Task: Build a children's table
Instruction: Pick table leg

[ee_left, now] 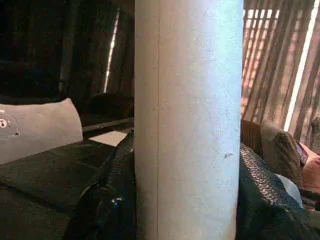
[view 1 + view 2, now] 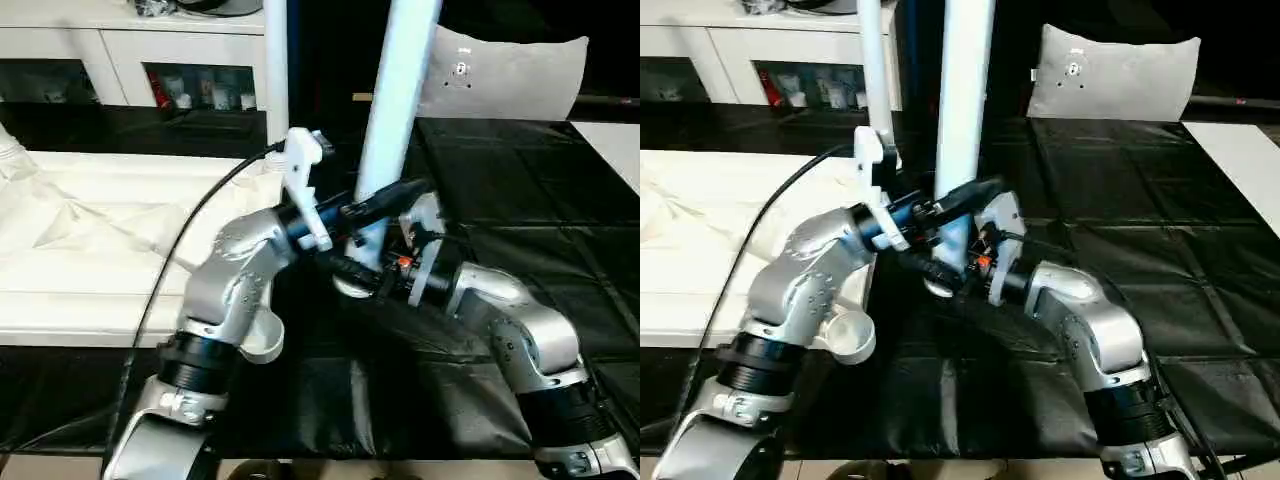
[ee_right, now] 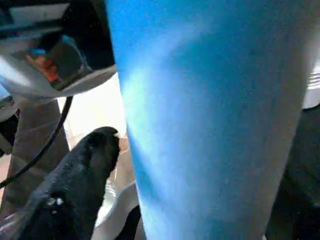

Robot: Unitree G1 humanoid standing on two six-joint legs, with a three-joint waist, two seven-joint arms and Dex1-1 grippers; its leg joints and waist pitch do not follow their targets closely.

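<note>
A white table leg (image 2: 400, 100) stands upright at the middle, its foot free in the air beside the tabletop. The white tabletop (image 2: 90, 240) lies to the left. Behind it a second leg (image 2: 275, 70) also stands upright. My left gripper (image 2: 390, 195) is shut on the middle leg, and the left wrist view shows a black finger (image 1: 107, 200) pressed on each side of the leg (image 1: 187, 100). My right gripper (image 2: 352, 272) sits lower, around the leg's foot. In the right wrist view its finger (image 3: 80, 185) stands a little off the leg (image 3: 210, 125), so it is open.
A black cover (image 2: 520, 200) spreads over the work surface to the right. A grey cushion-like panel (image 2: 500, 75) leans at the back right, and white cabinets (image 2: 150, 50) stand at the back left. A black cable (image 2: 190, 230) runs along my left arm. A round white cup-shaped piece (image 2: 262, 345) shows below my left forearm.
</note>
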